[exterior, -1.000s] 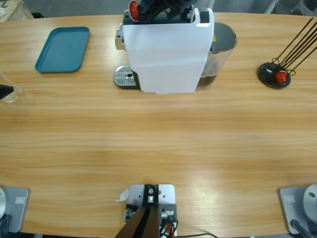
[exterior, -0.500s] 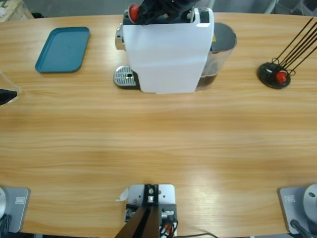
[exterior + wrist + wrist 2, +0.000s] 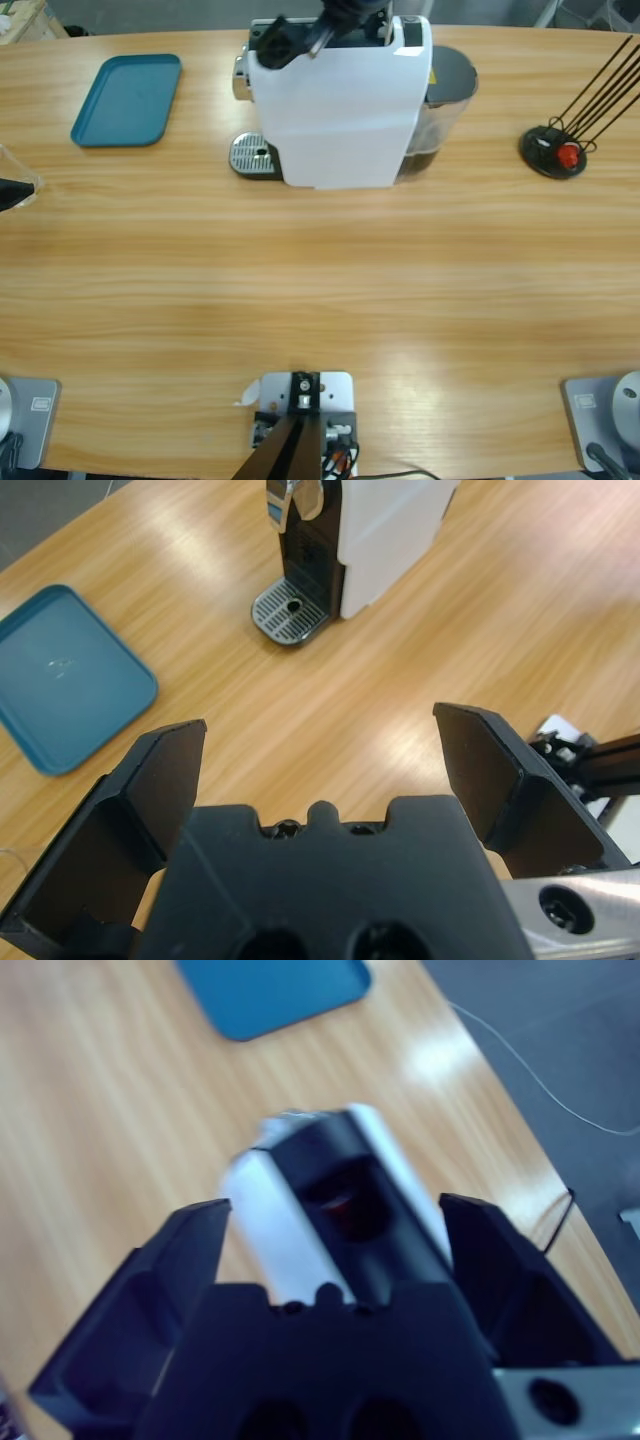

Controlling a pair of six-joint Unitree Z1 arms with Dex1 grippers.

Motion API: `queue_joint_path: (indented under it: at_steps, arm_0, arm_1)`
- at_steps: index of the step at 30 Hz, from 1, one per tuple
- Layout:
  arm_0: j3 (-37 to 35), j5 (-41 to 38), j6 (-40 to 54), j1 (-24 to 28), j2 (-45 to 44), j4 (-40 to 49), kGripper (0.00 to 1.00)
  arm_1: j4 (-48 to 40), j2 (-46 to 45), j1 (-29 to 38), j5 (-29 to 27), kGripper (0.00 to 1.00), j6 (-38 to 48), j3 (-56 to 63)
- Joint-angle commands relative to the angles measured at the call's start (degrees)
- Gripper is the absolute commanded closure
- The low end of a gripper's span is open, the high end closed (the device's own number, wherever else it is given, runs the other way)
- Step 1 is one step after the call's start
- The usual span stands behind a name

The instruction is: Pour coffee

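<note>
The white coffee machine (image 3: 340,100) stands at the table's far middle, its metal drip grate (image 3: 252,155) bare. My right gripper (image 3: 300,35) hovers open just above the machine's top. In the right wrist view that gripper (image 3: 335,1210) frames the machine's dark top slot, where a red capsule (image 3: 345,1205) shows. My left gripper (image 3: 318,725) is open and holds nothing, looking across the table at the machine (image 3: 350,540). Only its dark tip (image 3: 8,190) shows at the left edge of the high view, beside a clear tumbler (image 3: 20,178). The coffee is out of view.
A teal tray (image 3: 127,100) lies at the far left. On the far right stands a black wire capsule stand (image 3: 553,150) holding a red capsule (image 3: 568,154). A dark water tank (image 3: 445,95) sits on the machine's right side.
The right gripper has drawn back over the machine's top. The red capsule seen at the machine's top left corner before no longer shows in the high view. The left side hardly moved.
</note>
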Motion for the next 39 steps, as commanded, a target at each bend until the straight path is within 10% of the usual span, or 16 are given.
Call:
queue_joint_path:
  at_steps: [1,13,22,28,29,32,39]
  arm_0:
    - [1.83,0.89,-1.02,-0.57,-0.15,-1.28,0.004]
    - [0.75,12.97,-2.37,-0.43,0.55,2.44,0.013]
    - [-2.3,24.67,-6.1,14.7,-1.26,12.5,0.009]
    - [-1.74,22.49,-7.4,15.69,-1.72,10.27,0.009]
    - [-1.21,21.72,-7.45,15.69,-2.3,9.6,0.009]
    - [2.81,15.55,-7.64,15.69,-6.0,3.69,0.009]
    - [6.31,12.55,-5.92,14.78,-8.29,2.76,0.009]
  arm_1:
    - [9.9,-8.95,6.61,-1.78,0.002,5.13,-5.67]
    - [20.9,-24.08,8.49,-23.26,0.035,44.17,11.8]
    - [20.52,-27.12,8.47,-22.88,0.005,51.32,21.4]
    - [18.74,-29.09,7.98,-24.0,0.016,51.92,25.14]
    - [17.37,-29.78,6.52,-23.51,0.092,50.44,25.74]
    - [13.94,-30.9,-0.7,-20.68,0.961,45.1,24.14]
    - [10.32,-25.58,-5.36,-18.94,0.943,44.15,17.48]
